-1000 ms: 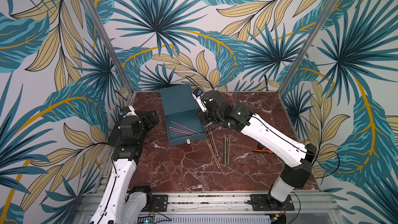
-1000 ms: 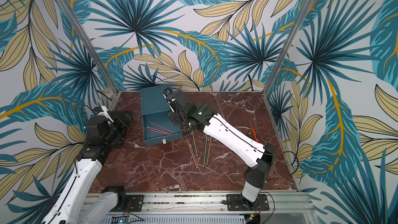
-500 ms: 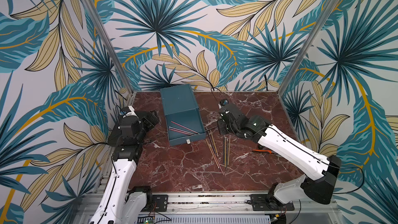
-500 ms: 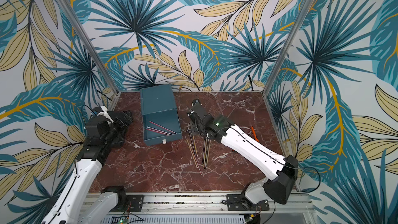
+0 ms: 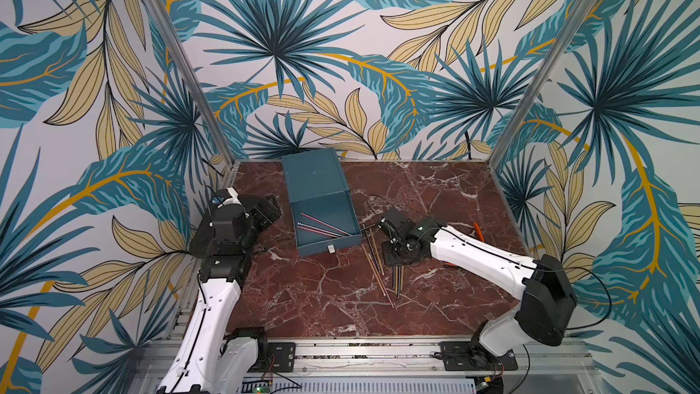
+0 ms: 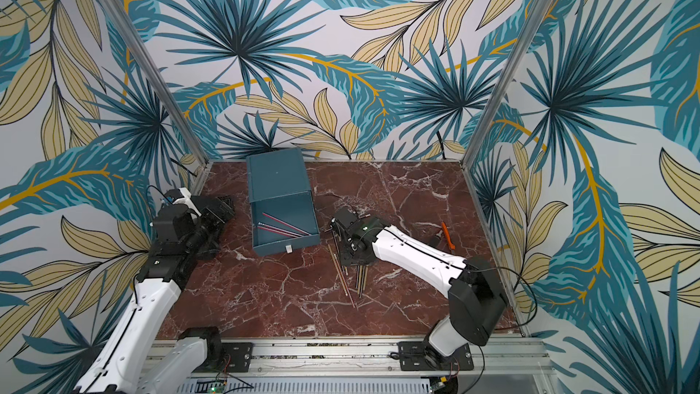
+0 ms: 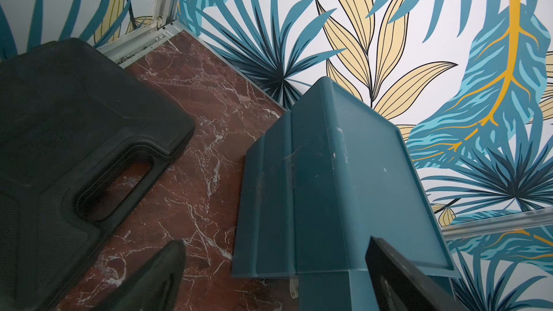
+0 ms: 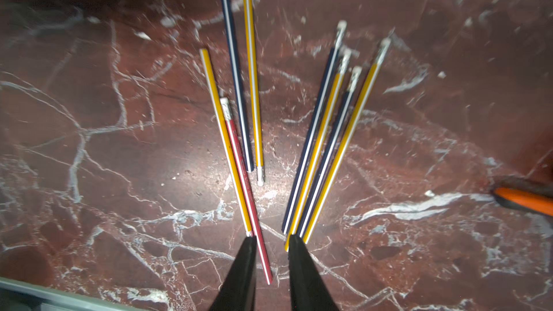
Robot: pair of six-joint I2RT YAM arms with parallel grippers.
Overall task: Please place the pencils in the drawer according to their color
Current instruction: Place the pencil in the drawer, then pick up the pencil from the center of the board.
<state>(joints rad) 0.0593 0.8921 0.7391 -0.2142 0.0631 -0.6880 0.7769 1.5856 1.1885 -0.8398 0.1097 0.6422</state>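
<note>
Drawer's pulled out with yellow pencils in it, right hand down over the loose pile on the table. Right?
Wrong on colour: the pencils in the open drawer are red, not yellow, as both top views show. The rest holds: the drawer is pulled out, and the right hand is over the loose pencils on the table.
</note>
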